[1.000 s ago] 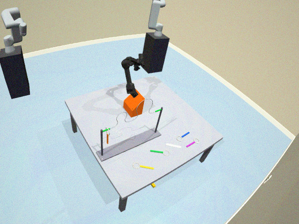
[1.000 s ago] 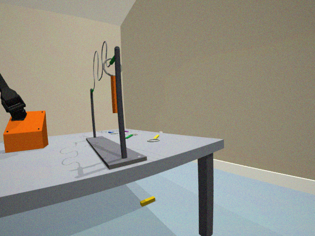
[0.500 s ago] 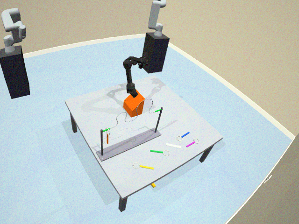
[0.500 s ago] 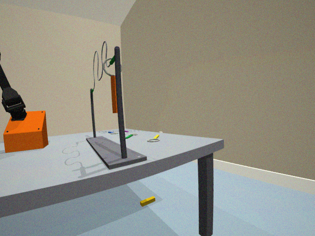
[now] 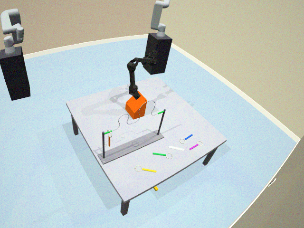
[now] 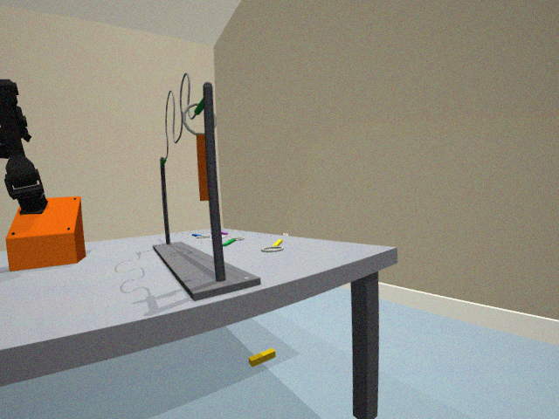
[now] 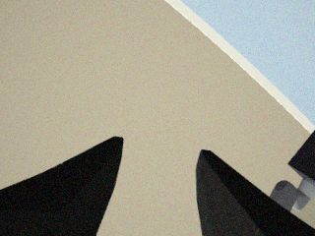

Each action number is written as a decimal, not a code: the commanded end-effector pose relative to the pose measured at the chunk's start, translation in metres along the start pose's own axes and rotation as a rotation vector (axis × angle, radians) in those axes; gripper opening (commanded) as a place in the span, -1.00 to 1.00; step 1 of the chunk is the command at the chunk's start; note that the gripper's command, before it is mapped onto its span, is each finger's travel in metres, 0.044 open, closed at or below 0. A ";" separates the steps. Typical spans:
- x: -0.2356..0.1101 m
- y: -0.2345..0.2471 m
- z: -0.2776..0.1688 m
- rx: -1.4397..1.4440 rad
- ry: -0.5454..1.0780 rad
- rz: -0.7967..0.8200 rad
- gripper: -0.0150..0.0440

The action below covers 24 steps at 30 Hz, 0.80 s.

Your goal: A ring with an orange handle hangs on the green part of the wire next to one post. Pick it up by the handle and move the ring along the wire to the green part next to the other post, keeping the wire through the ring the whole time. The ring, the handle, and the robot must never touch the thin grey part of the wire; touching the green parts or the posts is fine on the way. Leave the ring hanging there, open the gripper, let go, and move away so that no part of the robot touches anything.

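Note:
The ring's orange handle (image 5: 109, 140) (image 6: 202, 167) hangs straight down from the green wire end (image 5: 107, 132) (image 6: 198, 106) by the left post (image 5: 103, 146), which is the near post (image 6: 213, 189) in the exterior view. The thin grey wire (image 5: 147, 103) (image 6: 169, 113) loops across to the other green end (image 5: 160, 112) at the right post (image 5: 161, 122). My gripper (image 5: 153, 59) (image 7: 160, 152) is high up behind the table, far from the ring and pointing away from it. Its fingers are partly apart with nothing between them. Only the arm's lower links (image 6: 17, 180) show in the exterior view.
The arm stands on an orange box (image 5: 135, 106) (image 6: 44, 232) behind the wire stand's grey base plate (image 5: 132, 147). Loose rings with blue (image 5: 188, 137), magenta (image 5: 193, 146), green (image 5: 158, 154) and yellow (image 5: 148, 170) handles lie at the front right. Two black pedestals (image 5: 14, 73) (image 5: 159, 49) stand beyond the table.

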<state>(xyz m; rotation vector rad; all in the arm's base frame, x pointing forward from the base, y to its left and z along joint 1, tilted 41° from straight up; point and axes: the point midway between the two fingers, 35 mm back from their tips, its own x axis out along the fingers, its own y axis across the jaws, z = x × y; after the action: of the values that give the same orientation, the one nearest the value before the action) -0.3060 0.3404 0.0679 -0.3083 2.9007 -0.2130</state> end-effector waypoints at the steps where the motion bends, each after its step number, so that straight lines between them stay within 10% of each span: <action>1: -0.024 0.016 -0.008 -0.114 0.000 0.075 0.05; 24: -0.233 0.075 -0.049 -0.866 -0.231 0.584 0.05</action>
<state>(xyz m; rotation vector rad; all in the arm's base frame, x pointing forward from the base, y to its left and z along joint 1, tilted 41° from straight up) -0.1298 0.4628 0.1398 0.3216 2.6183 0.9896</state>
